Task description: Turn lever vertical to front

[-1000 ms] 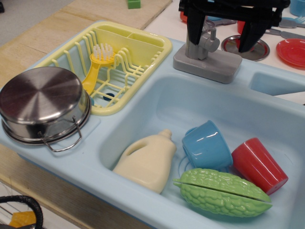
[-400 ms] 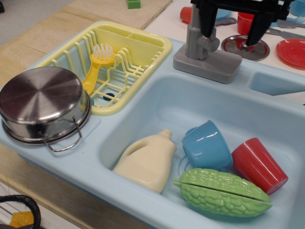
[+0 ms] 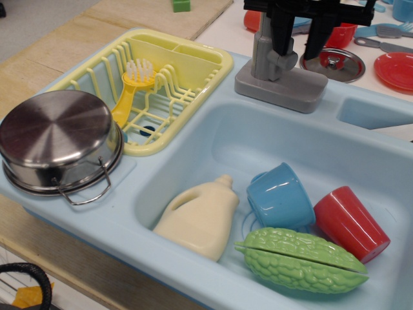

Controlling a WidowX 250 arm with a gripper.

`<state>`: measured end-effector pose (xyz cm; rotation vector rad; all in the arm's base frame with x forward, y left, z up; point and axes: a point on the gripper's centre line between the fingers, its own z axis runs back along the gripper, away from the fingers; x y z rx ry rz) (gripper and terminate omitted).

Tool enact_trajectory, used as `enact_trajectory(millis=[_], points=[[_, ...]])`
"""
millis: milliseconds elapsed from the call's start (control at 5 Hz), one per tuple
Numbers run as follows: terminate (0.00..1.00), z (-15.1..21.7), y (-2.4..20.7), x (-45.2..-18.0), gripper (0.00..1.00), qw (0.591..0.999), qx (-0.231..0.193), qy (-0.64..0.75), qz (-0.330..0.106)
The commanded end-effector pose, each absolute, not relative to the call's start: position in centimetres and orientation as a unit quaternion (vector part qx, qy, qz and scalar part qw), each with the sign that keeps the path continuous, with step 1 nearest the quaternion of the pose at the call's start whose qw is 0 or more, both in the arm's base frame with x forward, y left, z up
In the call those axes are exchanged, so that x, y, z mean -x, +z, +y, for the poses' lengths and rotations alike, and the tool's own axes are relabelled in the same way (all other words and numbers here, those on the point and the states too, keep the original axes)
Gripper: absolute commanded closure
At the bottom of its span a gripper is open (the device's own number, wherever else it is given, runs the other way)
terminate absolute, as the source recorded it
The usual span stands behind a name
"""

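Observation:
The grey lever (image 3: pixel 269 57) is a stubby post with a short round stub pointing right, rising from a grey rectangular base (image 3: pixel 282 86) on the back rim of the light blue sink (image 3: pixel 193 123). My black gripper (image 3: pixel 298 50) hangs over it from the top edge. The jaws stand apart. The left finger (image 3: pixel 282 35) crosses the top of the lever's post, and the right finger (image 3: pixel 315 39) hangs just right of the stub without touching it. Whether the left finger touches the lever I cannot tell.
In the basin lie a cream bottle (image 3: pixel 201 217), a blue cup (image 3: pixel 280 196), a red cup (image 3: pixel 352 223) and a green bitter gourd (image 3: pixel 300 259). A yellow rack (image 3: pixel 193 64) holds a yellow brush (image 3: pixel 132 84). A steel pot (image 3: pixel 58 139) sits front left. Red dishes (image 3: pixel 395 70) and a lid (image 3: pixel 335 63) lie behind.
The jaws have narrowed: the right finger moved left toward the lever's stub. The gripper has lifted slightly and shifted left. The lever has barely moved.

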<state>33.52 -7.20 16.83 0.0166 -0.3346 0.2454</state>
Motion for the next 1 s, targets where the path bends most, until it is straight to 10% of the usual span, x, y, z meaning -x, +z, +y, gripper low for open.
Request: enact_trajectory(millis=[0, 800], points=[[0.00, -6.9, 17.1, -33.6, 1.00, 0.975, 0.003, 0.132, -0.178], [0.00, -4.9, 15.9, -27.9, 1.00, 0.956, 0.009, 0.243, -0.164]])
